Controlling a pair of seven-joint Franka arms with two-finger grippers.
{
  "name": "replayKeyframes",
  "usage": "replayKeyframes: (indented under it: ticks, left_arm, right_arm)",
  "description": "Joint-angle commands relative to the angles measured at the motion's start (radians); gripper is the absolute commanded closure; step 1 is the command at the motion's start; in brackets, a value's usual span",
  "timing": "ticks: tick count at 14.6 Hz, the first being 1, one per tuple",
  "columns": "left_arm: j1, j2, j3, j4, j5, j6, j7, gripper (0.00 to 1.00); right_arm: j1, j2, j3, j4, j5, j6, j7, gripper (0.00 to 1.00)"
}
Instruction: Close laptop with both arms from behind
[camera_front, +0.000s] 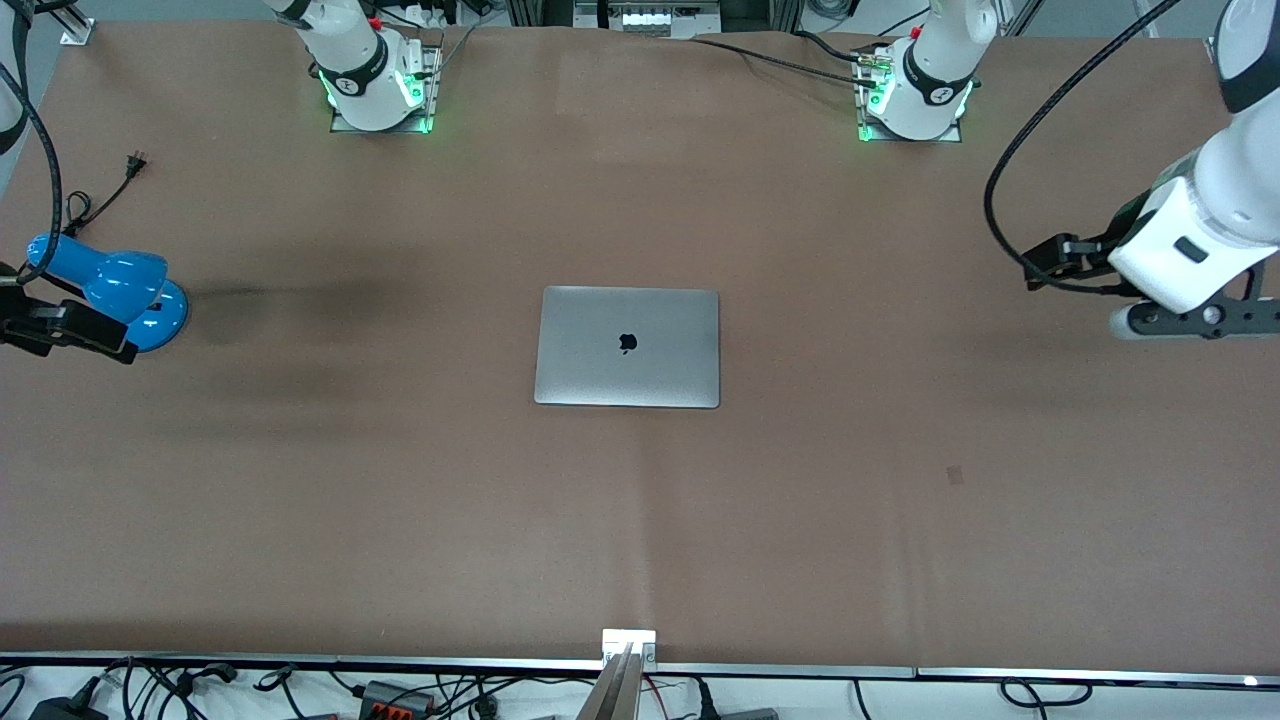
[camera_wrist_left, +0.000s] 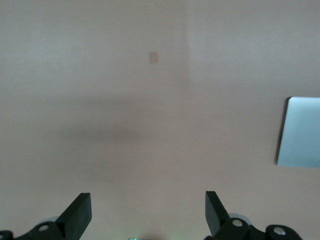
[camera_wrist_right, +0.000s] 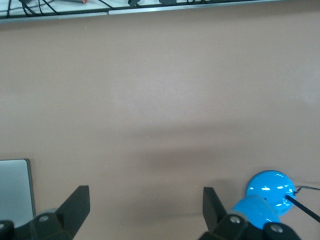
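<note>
Laptop lies shut (logo up), probably flat; both claws spread

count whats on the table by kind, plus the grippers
laptop: 1, lid closed
blue desk lamp: 1, at the right arm's end of the table
grippers: 2, left gripper and right gripper, both open over bare table
total: 4

A robot lab: two big white robot arms bolted to a brown bench, with many cables along its edge.
</note>
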Motion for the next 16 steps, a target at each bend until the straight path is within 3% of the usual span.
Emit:
replayKeyframes:
  ticks: [1, 4, 8, 12, 16]
  left_arm:
    - [-0.062, -0.183, 0.096, -0.242, -0.019, 0.087, 0.033, 0.0]
    - [-0.131, -0.211, 0.194, -0.285, -0.025, 0.132, 0.03, 0.0]
    - [-0.121, -0.213, 0.188, -0.271, -0.034, 0.135, 0.035, 0.0]
    - [-0.064, -0.214, 0.188, -0.274, -0.109, 0.167, 0.108, 0.0]
    - [-0.067, -0.205, 0.186, -0.268, -0.106, 0.167, 0.101, 0.0]
  right_arm:
    - [-0.015, -0.088, 0.025, -0.112, -0.025, 0.013, -0.013, 0.0]
    - [-0.013, -0.143, 0.026, -0.2, -0.023, 0.022, -0.012, 0.0]
    - [-0.013, -0.215, 0.026, -0.296, -0.026, 0.027, -0.021, 0.0]
    - [-0.013, -0.271, 0.026, -0.332, -0.025, 0.01, -0.035, 0.0]
    - [-0.013, -0.281, 0.026, -0.338, -0.026, 0.001, -0.038, 0.0]
